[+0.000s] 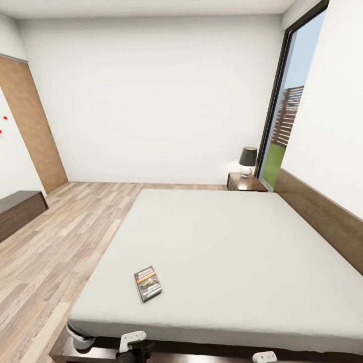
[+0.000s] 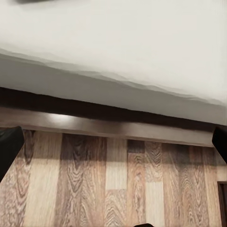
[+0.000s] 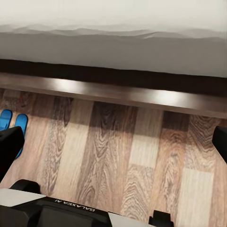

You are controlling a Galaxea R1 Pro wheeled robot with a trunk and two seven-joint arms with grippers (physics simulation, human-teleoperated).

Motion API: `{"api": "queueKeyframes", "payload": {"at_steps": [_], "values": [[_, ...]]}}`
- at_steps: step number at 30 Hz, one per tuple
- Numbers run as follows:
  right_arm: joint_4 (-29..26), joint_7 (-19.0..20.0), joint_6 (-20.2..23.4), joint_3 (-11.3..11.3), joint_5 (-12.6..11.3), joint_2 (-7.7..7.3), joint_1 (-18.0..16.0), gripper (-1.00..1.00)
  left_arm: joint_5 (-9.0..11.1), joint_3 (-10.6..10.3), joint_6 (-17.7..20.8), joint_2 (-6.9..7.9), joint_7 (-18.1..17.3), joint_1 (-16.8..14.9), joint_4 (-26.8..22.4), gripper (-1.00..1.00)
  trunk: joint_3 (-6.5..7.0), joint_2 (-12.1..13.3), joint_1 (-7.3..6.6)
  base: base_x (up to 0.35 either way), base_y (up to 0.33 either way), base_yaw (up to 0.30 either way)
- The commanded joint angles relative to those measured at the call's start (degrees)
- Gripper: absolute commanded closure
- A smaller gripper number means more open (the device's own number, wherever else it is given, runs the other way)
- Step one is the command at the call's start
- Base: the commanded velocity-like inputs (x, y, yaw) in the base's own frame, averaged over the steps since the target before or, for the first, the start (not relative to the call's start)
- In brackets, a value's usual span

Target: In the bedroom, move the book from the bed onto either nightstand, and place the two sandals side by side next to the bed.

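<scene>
**Currently: book on bed, sandals on floor, both tools low at the bed frame**

Book (image 1: 148, 283): lies flat on the mattress of the bed (image 1: 242, 242), near the bed's near-left corner in the head view, cover up, with bare mattress all around it.

Bed: pale mattress on a dark wooden frame; the brown headboard (image 1: 322, 217) runs along the right wall.

Nightstand (image 1: 245, 182): stands at the far corner of the bed, beside the dark-framed window (image 1: 282, 106). A lamp (image 1: 247, 160) with a dark shade sits on its top.

Sandals (image 3: 13, 124): two blue shapes lie close together on the wood-plank floor (image 3: 113, 156) near the bed frame, seen in the right wrist view. They are partly hidden behind a dark finger of the right tool (image 3: 113, 146).

Left tool (image 2: 113, 142): fingers stand wide apart at the edges of the left wrist view, with nothing between them; floor and bed frame lie ahead.

Right tool: fingers likewise wide apart, holding nothing.

Surroundings: a low dark cabinet (image 1: 20, 209) stands at the left wall, and a wooden door panel (image 1: 30, 126) lies beyond it
</scene>
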Motion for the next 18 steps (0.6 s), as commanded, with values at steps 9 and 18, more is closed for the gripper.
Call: {"api": "queueKeyframes", "payload": {"at_steps": [9,18], "values": [[0.2,0.1,-0.4,-0.5,0.5,-0.15,-0.1,-1.00,-0.6,0.5,-0.2,0.00,-0.1,0.0,0.0,-1.00,-0.12,-0.1,0.03,0.001,-0.001,0.000],[0.2,0.1,-0.4,-0.5,0.5,-0.43,-0.1,-1.00,-0.6,0.5,-0.2,0.00,-0.1,0.0,0.0,-1.00,-0.12,-0.1,0.03,0.000,0.000,0.000]]}}
